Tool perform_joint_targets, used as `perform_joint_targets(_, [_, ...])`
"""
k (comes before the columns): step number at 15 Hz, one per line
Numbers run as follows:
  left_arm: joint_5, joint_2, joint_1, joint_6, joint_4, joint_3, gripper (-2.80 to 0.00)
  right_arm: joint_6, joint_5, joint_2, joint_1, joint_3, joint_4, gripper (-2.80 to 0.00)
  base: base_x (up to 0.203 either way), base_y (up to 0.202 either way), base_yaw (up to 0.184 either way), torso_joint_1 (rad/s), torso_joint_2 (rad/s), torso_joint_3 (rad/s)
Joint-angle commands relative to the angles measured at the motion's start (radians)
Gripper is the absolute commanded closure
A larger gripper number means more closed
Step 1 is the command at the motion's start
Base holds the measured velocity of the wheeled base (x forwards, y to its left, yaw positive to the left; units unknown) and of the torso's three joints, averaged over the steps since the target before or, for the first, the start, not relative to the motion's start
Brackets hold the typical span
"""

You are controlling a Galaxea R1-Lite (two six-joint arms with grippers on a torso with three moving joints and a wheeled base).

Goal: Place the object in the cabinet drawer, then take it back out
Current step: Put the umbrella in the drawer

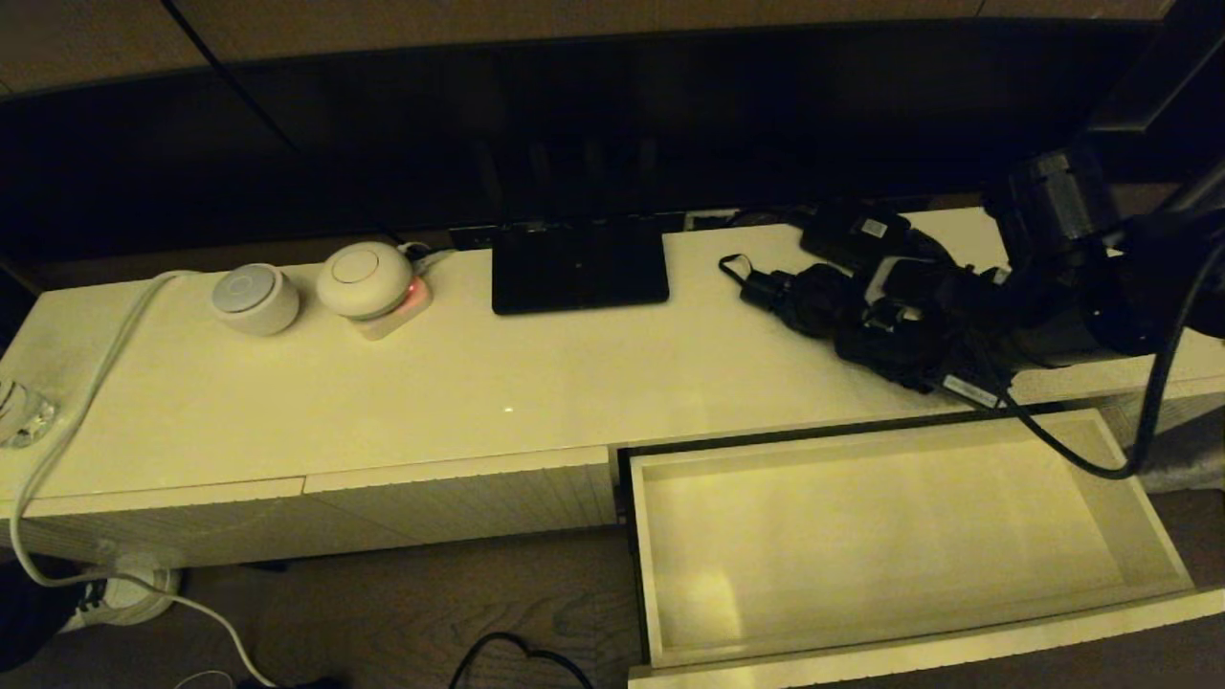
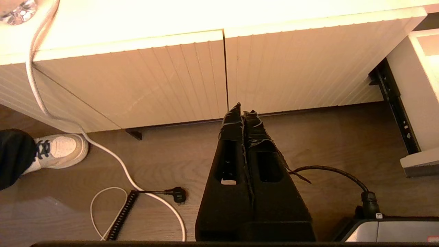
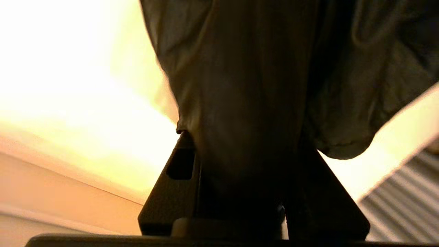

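The black folding umbrella (image 1: 823, 301) lies on the cream cabinet top at the right, handle and thin wrist loop (image 1: 732, 263) pointing left. My right gripper (image 1: 909, 321) sits over its bunchy fabric, shut on it. In the right wrist view the fabric (image 3: 247, 85) fills the space between both fingers (image 3: 175, 192). Just in front of it the cabinet drawer (image 1: 1139, 517) is pulled out, and nothing lies inside. My left gripper (image 2: 242, 111) hangs low before the closed ribbed fronts, shut on nothing, and is out of the head view.
A flat black stand (image 1: 579, 263) sits at the back middle, and a small black box with a white label (image 1: 857, 234) lies behind the umbrella. Two round white devices (image 1: 254, 299) (image 1: 364, 277), a white cable (image 1: 86, 402) and a glass (image 1: 19, 411) occupy the left. A shoe (image 2: 58, 151) stands on the floor.
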Motion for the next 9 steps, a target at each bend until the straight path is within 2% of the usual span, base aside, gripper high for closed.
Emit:
perform_joint_targets(1, [0.001, 0.0, 0.0, 0.0, 0.0, 0.003, 0.0, -0.048, 0.014, -0.124, 0.008, 0.039, -0.002, 0.0, 0.0, 0.0, 0.0, 0.0, 0.0, 0.0])
perform_joint_targets(9, [0.001, 0.0, 0.0, 0.0, 0.0, 0.003, 0.0, -0.151, 0.119, -0.484, 0.01, 0.262, 0.146, 0.0, 0.0, 0.0, 0.0, 0.0, 0.0, 0.0])
